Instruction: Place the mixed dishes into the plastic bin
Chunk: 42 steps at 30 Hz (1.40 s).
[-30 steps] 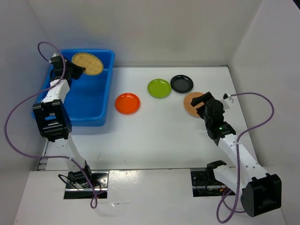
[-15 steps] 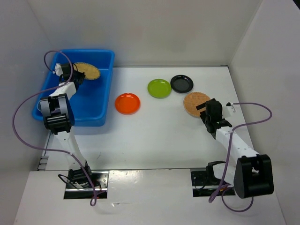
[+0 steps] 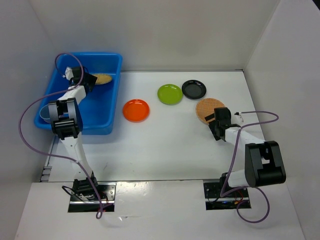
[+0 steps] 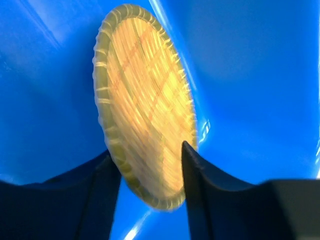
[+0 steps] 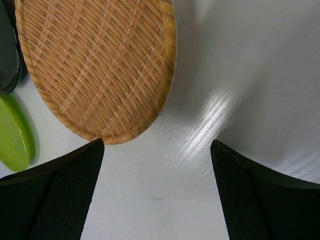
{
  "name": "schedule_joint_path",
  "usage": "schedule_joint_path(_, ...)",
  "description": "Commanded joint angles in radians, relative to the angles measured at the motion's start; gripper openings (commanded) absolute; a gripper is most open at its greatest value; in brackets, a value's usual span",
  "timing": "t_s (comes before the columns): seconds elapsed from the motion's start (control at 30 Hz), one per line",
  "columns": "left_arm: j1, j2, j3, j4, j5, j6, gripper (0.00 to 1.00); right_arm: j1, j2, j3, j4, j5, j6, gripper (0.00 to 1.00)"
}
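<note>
The blue plastic bin (image 3: 114, 102) stands at the back left. My left gripper (image 3: 89, 80) is inside it, opening around the rim of a tan woven plate (image 3: 102, 78) that hangs tilted on edge above the bin floor. In the left wrist view the plate (image 4: 142, 100) sits between my fingers (image 4: 146, 148). My right gripper (image 3: 216, 120) is open and empty, low over the table just near of the second tan woven plate (image 3: 207, 106), which also shows in the right wrist view (image 5: 95, 65). The orange (image 3: 136, 110), lime-green (image 3: 170, 94) and black (image 3: 194, 89) plates lie on the table. No cups show.
White walls close the table at the back and both sides. In the right wrist view the lime-green plate (image 5: 12, 135) and black plate (image 5: 7, 60) lie just left of the woven one. A purple cable loops from each arm.
My left gripper has carried its woven plate down into the bin and tipped it on edge. My right gripper has drawn back and down to the near side of the other woven plate.
</note>
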Motion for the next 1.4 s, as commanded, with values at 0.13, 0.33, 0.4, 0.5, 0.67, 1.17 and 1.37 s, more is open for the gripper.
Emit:
schedule_joint_path(0.13, 0.001, -0.007, 0.028, 0.025, 0.028, 0.054, 0.76, -0.007, 0.016, 0.036, 0.095, -0.016, 0.057, 0.86)
schedule_joint_path(0.33, 0.001, -0.084, -0.052, -0.012, 0.037, 0.005, 1.0, -0.007, 0.1, 0.058, 0.149, -0.06, 0.098, 0.82)
schedule_joint_path(0.4, 0.001, -0.119, -0.061, -0.032, 0.037, -0.004, 1.0, -0.007, 0.111, 0.067, 0.149, -0.069, 0.112, 0.78)
schedule_joint_path(0.5, 0.001, -0.159, -0.084, -0.052, 0.037, -0.024, 1.0, -0.007, 0.12, 0.058, 0.163, -0.055, 0.141, 0.77)
schedule_joint_path(0.67, 0.01, -0.254, -0.183, -0.055, 0.066, -0.095, 1.0, 0.002, 0.097, 0.046, 0.152, -0.013, 0.19, 0.71)
schedule_joint_path(1.17, 0.028, -0.518, -0.343, 0.115, 0.206, -0.149, 1.0, 0.026, 0.163, 0.107, -0.006, 0.124, 0.27, 0.29)
schedule_joint_path(1.37, 0.051, -0.582, -0.372, 0.172, 0.301, -0.158, 1.0, 0.026, 0.129, 0.089, 0.003, 0.147, 0.227, 0.15)
